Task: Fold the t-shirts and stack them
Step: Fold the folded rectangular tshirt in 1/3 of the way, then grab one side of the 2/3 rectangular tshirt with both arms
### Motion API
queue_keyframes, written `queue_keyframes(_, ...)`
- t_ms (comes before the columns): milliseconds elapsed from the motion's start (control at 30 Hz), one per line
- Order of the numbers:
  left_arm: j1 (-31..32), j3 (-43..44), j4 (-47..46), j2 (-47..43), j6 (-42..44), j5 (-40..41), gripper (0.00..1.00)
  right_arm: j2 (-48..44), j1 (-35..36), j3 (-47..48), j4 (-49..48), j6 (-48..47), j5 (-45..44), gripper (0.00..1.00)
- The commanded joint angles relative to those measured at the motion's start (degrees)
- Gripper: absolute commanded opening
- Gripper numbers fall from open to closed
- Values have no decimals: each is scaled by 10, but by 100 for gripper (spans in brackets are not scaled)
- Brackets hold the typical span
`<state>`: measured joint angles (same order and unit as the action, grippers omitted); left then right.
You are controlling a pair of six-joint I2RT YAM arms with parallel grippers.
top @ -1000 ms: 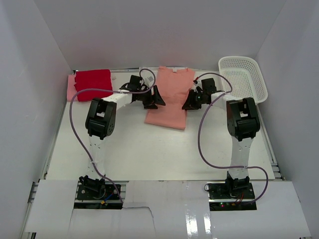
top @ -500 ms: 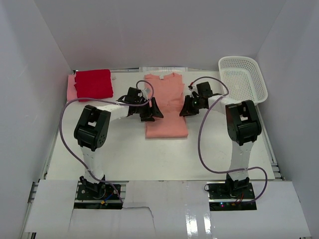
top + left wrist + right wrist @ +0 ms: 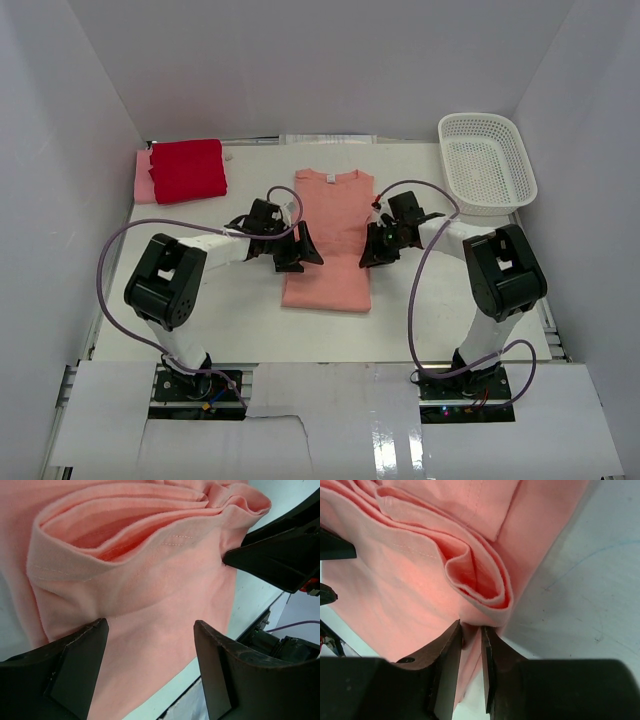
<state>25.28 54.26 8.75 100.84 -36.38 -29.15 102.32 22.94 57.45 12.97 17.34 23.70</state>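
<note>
White matte walls [image 3: 300, 70] box in a smooth white table [image 3: 250, 320]. At the middle of the top view lies the salmon t-shirt [image 3: 330, 270], soft knit cloth folded lengthwise into a narrow strip with its collar toward the top of the frame. A white plastic mesh basket [image 3: 487, 165], rectangular with rounded corners, sits at the upper right. At the upper left a red t-shirt [image 3: 187, 170], folded into a neat rectangle, rests on a pale pink t-shirt [image 3: 142, 180], of which only a strip shows along its left side.

The left gripper [image 3: 302, 247] is at the strip's left edge and the right gripper [image 3: 372, 247] at its right edge.

Only the wrist views show the layers. From the left wrist, the folded-up bottom hem gapes in stacked folds, and the black wedge-shaped fingers [image 3: 80, 670] stand wide apart over the cloth, gripping nothing. From the right wrist, the fingers [image 3: 445, 680] are nearly together, pinched on the shirt's rolled edge, with bare table to the right.
</note>
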Motion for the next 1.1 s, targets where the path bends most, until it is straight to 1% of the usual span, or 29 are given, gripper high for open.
queue_keyframes(0, 0, -26, 37, -24, -4, 24, 81, -19, -2, -22, 17, -5, -27, 28)
queue_keyframes(33, 0, -27, 37, -27, -4, 25, 81, -20, -2, -23, 15, -6, -27, 29)
queue_keyframes(133, 0, -19, 41, -28, -3, 25, 82, -26, -3, -21, 15, -7, -40, 38)
queue_keyframes(200, 0, 0, 49, -29, 1, 29, 83, -29, -3, -4, 21, -13, -54, 42)
queue_keyframes(300, 0, 40, 72, -41, 8, 45, 85, -34, -3, 32, 40, -21, -72, 47)
queue_keyframes(367, 0, 70, 104, -51, 20, 64, 86, -43, -3, 49, 50, -27, -84, 49)
queue_keyframes(400, -1, 101, 115, -56, 24, 71, 87, -49, -3, 63, 58, -29, -99, 53)
queue_keyframes(467, -1, 132, 144, -64, 33, 87, 89, -67, -3, 71, 64, -32, -115, 59)
queue_keyframes(500, -5, 159, 152, -74, 35, 91, 89, -75, -3, 75, 67, -35, -134, 68)
queue_keyframes(567, -12, 182, 176, -84, 39, 98, 90, -98, -2, 78, 69, -37, -152, 75)
queue_keyframes(667, -29, 196, 197, -114, 40, 108, 91, -132, -3, 65, 75, -39, -171, 76)
queue_keyframes(767, -31, 171, 210, -163, 37, 121, 91, -175, -3, 28, 82, -35, -170, 76)
queue_keyframes(800, -31, 157, 211, -176, 33, 125, 91, -188, -2, 14, 81, -33, -163, 78)
queue_keyframes(867, -31, 102, 210, -222, 12, 130, 91, -234, -3, -41, 70, -16, -153, 80)
queue_keyframes(900, -31, 81, 210, -235, 4, 136, 91, -251, -3, -61, 63, -8, -137, 79)
queue_keyframes(933, -31, 34, 203, -260, -3, 137, 91, -282, -3, -103, 47, 10, -129, 76)
queue_keyframes(1033, -30, -40, 169, -296, -33, 119, 91, -321, -3, -159, 25, 38, -90, 75)
queue_keyframes(1067, -28, -77, 163, -300, -39, 114, 91, -324, -3, -191, 11, 62, -81, 75)
